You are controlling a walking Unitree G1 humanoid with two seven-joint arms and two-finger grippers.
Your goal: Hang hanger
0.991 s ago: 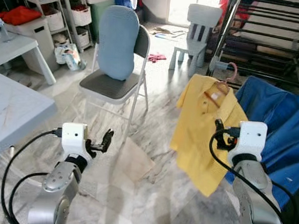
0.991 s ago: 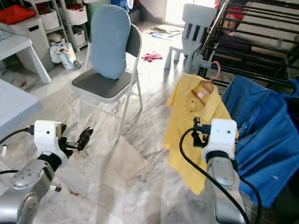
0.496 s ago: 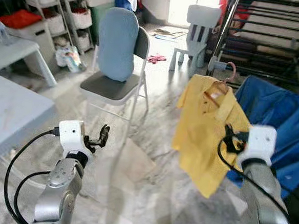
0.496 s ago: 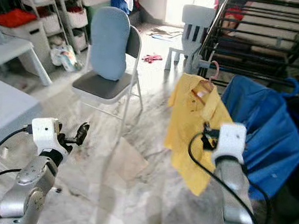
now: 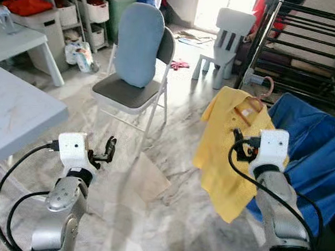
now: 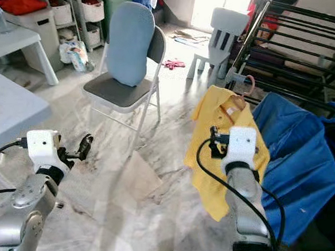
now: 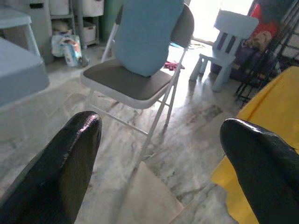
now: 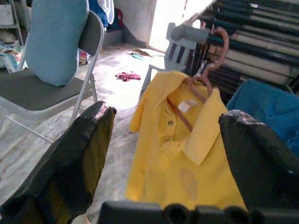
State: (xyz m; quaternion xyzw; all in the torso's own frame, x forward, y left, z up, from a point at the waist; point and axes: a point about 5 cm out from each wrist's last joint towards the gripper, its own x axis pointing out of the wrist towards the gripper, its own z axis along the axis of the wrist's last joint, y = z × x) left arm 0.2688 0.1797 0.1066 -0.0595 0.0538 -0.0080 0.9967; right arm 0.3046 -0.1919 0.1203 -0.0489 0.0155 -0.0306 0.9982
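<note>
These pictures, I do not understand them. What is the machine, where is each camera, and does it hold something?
It is a walking robot with two silver arms, each ending in a black two-fingered pincer. The two wide pictures come from a stereo camera on its head, looking forward and down. The two close pictures come from cameras on the wrists, looking out between each pincer's fingers.

The left pincer is open and holds nothing; it is raised over the marble floor. The right pincer is also open and points at a yellow shirt. The shirt is on a pink hanger, hooked on a dark rack. Beside it lies a blue cloth. Further back stands a folding chair with a blue cushion.
</note>
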